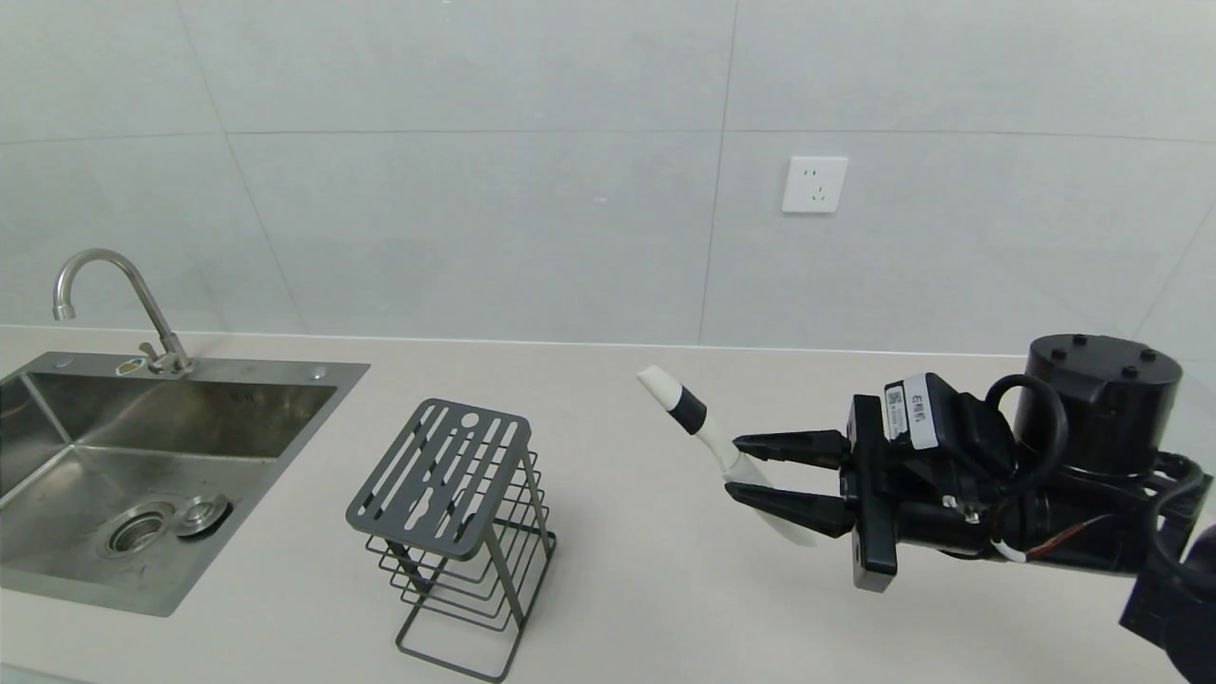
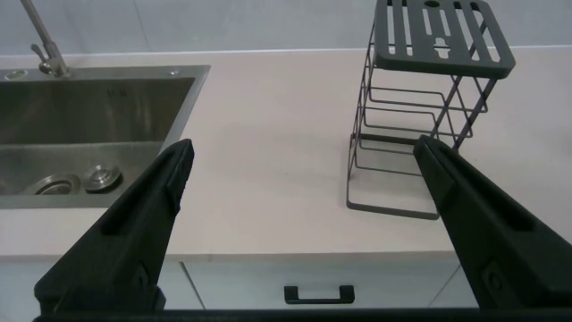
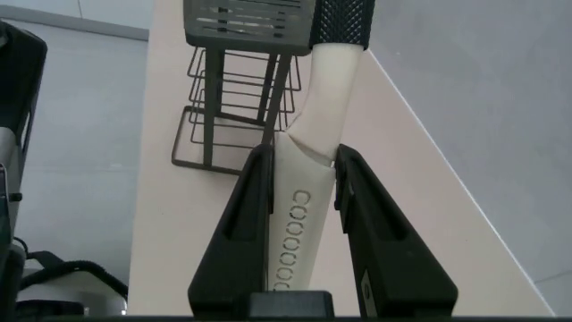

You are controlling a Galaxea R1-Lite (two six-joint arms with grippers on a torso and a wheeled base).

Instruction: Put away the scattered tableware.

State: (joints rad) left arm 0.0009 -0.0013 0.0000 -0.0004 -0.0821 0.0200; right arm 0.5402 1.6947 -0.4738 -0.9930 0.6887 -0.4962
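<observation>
Hovering level above counter [image 1: 617, 570], right tool [image 1: 732, 466] clamps white knife [image 1: 709, 438]; left tool [image 2: 304, 148] gapes.

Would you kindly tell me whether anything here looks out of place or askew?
Nothing looks spilled or damaged. The wire rack stands upright on the counter; the white utensil sits tilted in the right gripper.

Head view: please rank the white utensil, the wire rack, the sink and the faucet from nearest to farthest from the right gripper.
1. White utensil, clamped in the right gripper itself.
2. Wire rack, on the counter to the gripper's left.
3. Sink, farther left.
4. Faucet, at the sink's back rim.
</observation>
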